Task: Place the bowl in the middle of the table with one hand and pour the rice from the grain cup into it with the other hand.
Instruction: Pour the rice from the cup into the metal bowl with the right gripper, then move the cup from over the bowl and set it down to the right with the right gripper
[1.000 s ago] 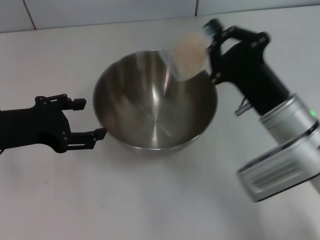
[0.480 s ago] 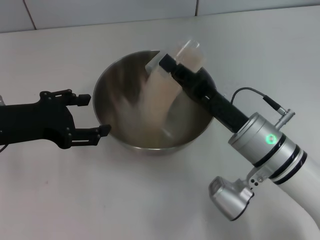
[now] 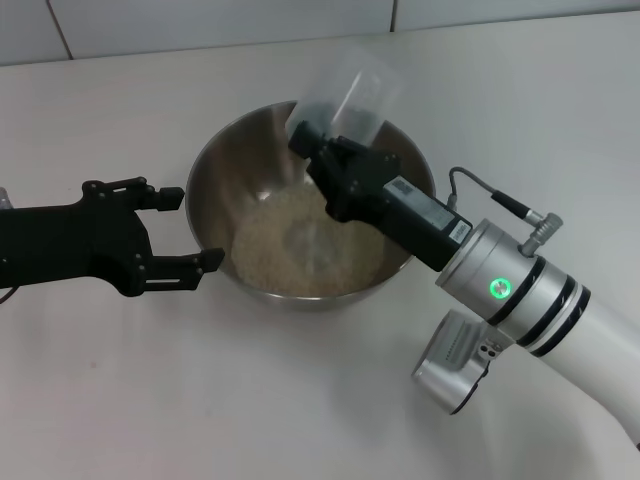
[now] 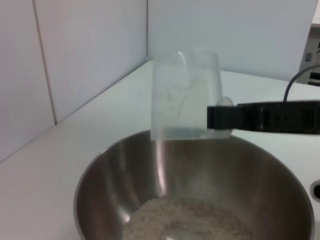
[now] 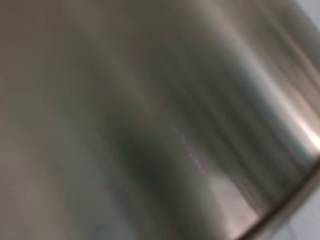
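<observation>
The steel bowl (image 3: pixel 235 160) stands in the middle of the white table (image 3: pixel 120 380). A heap of pale rice (image 3: pixel 290 240) lies in its bottom. My right gripper (image 3: pixel 325 130) is shut on the clear grain cup (image 3: pixel 352 92) and holds it tipped over the bowl's far side; the cup looks empty. My left gripper (image 3: pixel 192 228) is open just left of the bowl, its fingertips close to the outer wall. The left wrist view shows the cup (image 4: pixel 185 95), a right fingertip (image 4: pixel 260 118), the bowl (image 4: pixel 107 172) and rice (image 4: pixel 185 222). The right wrist view shows only blurred bowl wall (image 5: pixel 150 100).
A white tiled wall (image 3: pixel 200 20) runs along the table's far edge. My right arm (image 3: pixel 510 295) reaches across the table's right front toward the bowl. Bare tabletop lies in front of the bowl.
My right arm swung over the bowl and tipped the cup. The rice left the cup and now lies in the bowl. My left gripper edged slightly toward the bowl.
</observation>
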Motion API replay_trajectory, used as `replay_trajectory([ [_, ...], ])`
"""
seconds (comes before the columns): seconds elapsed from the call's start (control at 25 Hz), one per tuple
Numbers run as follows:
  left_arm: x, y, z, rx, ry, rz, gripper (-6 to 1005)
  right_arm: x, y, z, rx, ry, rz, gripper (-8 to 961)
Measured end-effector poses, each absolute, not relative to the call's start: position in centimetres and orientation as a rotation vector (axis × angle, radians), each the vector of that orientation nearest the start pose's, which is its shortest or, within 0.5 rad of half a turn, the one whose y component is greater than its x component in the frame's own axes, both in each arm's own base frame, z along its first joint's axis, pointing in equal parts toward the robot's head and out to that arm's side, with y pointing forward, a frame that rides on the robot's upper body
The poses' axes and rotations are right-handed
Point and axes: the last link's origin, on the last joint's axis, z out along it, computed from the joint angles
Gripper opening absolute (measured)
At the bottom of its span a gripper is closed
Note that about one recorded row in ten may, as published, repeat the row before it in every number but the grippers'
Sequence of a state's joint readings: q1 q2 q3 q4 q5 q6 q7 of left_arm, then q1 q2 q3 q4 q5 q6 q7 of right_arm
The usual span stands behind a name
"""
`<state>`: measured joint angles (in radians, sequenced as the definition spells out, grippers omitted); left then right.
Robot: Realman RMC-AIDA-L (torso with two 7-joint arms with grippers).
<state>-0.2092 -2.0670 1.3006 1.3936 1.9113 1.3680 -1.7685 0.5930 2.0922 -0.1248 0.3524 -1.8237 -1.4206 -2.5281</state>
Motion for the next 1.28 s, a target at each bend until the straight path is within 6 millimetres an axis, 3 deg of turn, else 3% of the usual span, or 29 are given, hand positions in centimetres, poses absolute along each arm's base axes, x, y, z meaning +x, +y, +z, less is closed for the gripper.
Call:
replay_trajectory([
  [0.28,-21.1,30.5,1.7,-2.764,-0.383,-0.314,844,21.5,29.1,-10.4,-0.638,-1.963,-0.630,17],
  [0.4,-21.1,30.5,1.7,-2.765,-0.382,-0.314,844,20.9,29.3,-10.1,-0.748,-1.834,-0.623,17],
  [0.64,-21.1,30.5,1.7,-2.765,-0.383,-0.315,844,18.1,29.0,-9.4,-1.202,-1.197,-0.336,18],
  [0.88,-21.0,30.5,1.7,-2.764,-0.383,-0.316,844,18.3,28.7,-8.6,-1.504,-0.587,0.039,19],
  [1.04,-21.0,30.6,1.7,-2.761,-0.382,-0.316,844,19.9,29.0,-7.3,-1.554,-0.201,0.307,19],
  [1.28,-21.0,30.6,1.7,-2.759,-0.380,-0.316,844,26.2,30.7,-4.4,-1.505,0.233,0.554,20],
])
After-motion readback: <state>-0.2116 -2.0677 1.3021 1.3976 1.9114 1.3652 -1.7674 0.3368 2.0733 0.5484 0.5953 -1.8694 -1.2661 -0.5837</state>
